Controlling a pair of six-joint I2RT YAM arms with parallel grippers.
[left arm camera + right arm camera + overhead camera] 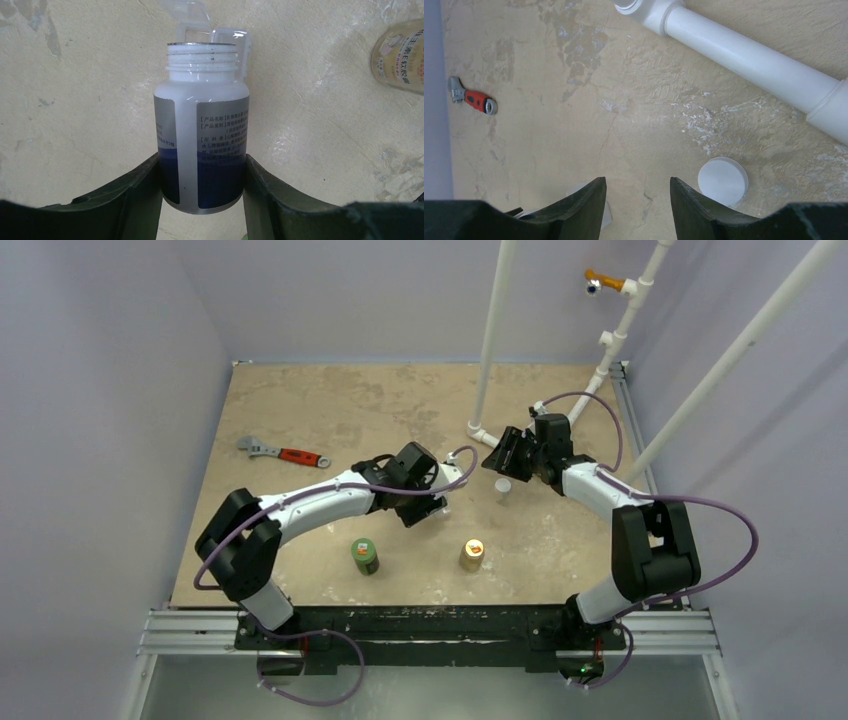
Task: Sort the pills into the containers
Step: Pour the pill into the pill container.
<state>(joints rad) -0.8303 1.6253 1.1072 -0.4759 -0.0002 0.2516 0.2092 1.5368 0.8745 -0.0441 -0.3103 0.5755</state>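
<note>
Left gripper (201, 162) squeezing a smooth white bottle (200, 95), uncapped, ridged neck, glossy label. Right gripper (636, 187) hangs parted, empty, over the mottled desk (549, 125).

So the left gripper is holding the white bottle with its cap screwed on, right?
Not quite. The left gripper is holding the white bottle, but the bottle is uncapped: the left wrist view shows its bare threaded neck standing open.

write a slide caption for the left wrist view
Left hand grips an uncapped white bottle, a clear plastic case just beyond its mouth.
</note>
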